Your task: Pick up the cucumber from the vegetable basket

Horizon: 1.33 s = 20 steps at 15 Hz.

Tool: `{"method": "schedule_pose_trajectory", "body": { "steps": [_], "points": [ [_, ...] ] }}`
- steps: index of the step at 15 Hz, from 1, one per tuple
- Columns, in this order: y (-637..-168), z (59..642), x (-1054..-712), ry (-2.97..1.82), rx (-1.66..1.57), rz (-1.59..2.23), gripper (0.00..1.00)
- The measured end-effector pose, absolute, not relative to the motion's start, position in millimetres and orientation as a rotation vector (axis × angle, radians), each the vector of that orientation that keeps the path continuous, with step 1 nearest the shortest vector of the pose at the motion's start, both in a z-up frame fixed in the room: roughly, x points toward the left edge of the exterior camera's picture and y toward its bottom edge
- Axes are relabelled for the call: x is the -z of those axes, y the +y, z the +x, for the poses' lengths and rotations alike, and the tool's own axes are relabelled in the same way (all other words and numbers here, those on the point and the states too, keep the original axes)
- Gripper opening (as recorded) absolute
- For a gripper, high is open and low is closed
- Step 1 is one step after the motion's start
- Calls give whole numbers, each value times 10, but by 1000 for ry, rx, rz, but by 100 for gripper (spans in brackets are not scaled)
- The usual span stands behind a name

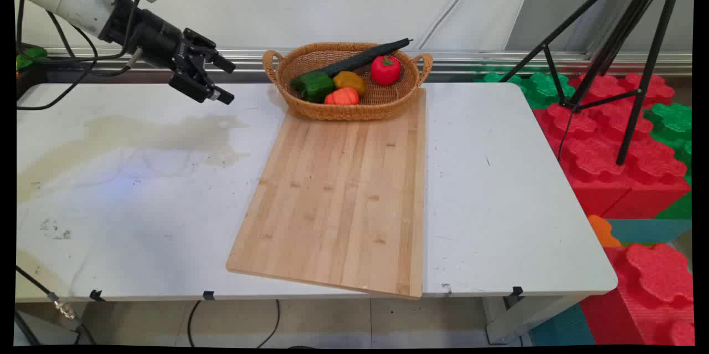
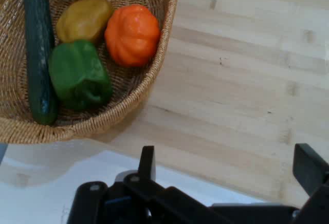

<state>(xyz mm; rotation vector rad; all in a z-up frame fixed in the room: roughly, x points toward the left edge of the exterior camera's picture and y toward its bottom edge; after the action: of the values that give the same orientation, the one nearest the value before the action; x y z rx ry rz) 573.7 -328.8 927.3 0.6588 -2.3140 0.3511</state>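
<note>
1. We see the gripper held in the air over the table – its fingers spread wide, nothing between them.
2. Nearest ahead of it sits the wicker basket, apart from the fingertips.
3. Inside the basket lie a green pepper, an orange pepper, a yellow-brown potato, a red tomato and a long dark cucumber.
4. Beyond the basket's near rim – touching it – lies the wooden cutting board, bare.
5. We name no step or next move; none is given.
</note>
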Motion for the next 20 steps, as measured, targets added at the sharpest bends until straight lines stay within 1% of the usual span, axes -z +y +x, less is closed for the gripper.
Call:
{"method": "schedule_pose_trajectory", "body": {
  "steps": [6,11,16,20],
  "points": [
    [-3320,5753,-9293,-2305,-371,671,100],
    [-3450,5773,-9341,-2284,-431,687,100],
    [-3716,5723,-9354,-2276,-522,706,100],
    [-3948,5625,-9302,-2274,-564,725,100]
  ]
}}
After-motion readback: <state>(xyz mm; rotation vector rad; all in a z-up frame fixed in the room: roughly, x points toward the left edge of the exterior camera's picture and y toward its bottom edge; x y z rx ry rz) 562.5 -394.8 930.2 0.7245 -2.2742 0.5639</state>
